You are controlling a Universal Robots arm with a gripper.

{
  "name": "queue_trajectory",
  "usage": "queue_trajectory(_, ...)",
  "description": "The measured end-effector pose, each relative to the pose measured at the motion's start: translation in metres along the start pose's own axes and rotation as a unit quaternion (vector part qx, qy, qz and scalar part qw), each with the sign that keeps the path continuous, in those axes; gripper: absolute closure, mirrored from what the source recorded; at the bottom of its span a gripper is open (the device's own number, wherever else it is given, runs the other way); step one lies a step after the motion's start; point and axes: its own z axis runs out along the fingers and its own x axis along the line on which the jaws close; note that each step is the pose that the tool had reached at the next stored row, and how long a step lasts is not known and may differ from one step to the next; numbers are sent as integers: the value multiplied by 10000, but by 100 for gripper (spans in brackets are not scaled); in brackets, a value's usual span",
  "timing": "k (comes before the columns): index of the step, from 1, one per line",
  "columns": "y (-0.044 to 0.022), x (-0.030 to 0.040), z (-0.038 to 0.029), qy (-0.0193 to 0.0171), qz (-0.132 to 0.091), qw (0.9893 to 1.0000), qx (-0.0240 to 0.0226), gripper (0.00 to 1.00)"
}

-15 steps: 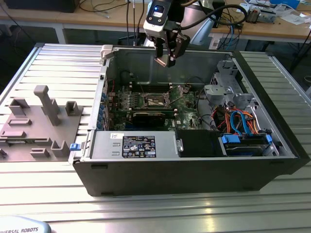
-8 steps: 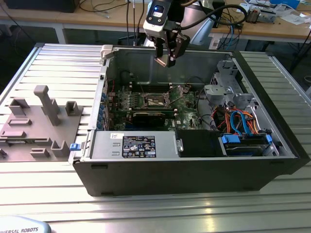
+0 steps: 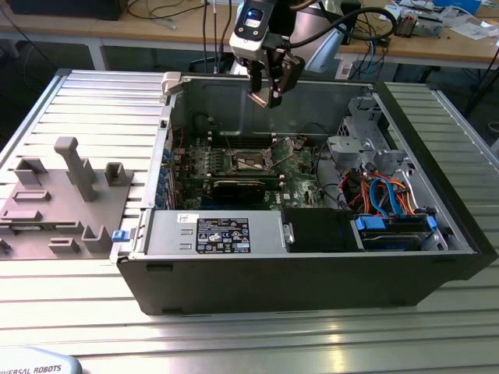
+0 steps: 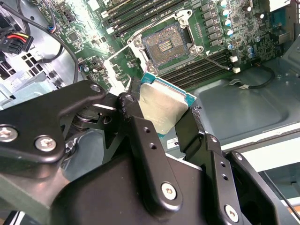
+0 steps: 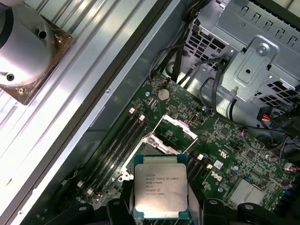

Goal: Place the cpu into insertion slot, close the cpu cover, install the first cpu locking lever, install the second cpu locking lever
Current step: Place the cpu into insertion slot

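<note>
Risk: the chip (image 5: 160, 190) could be set down crooked or turned the wrong way, and the fine contacts of the socket (image 4: 166, 44) could be bent.
Cause: it is pinched by two opposite edges only (a thin hold), so slip is possible.
Pincer (image 3: 269, 93): closed onto the chip's edges.
Chip: flat square, silvery-grey top, green rim, held above the open case (image 3: 312, 273) and well clear of the socket.
Socket: bare, with the cover (image 5: 180, 126) raised.
</note>
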Motion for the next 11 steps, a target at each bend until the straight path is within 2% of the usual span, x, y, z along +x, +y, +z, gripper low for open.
queue_trajectory(11,0,0,0,-4,49,10000,-1,46)
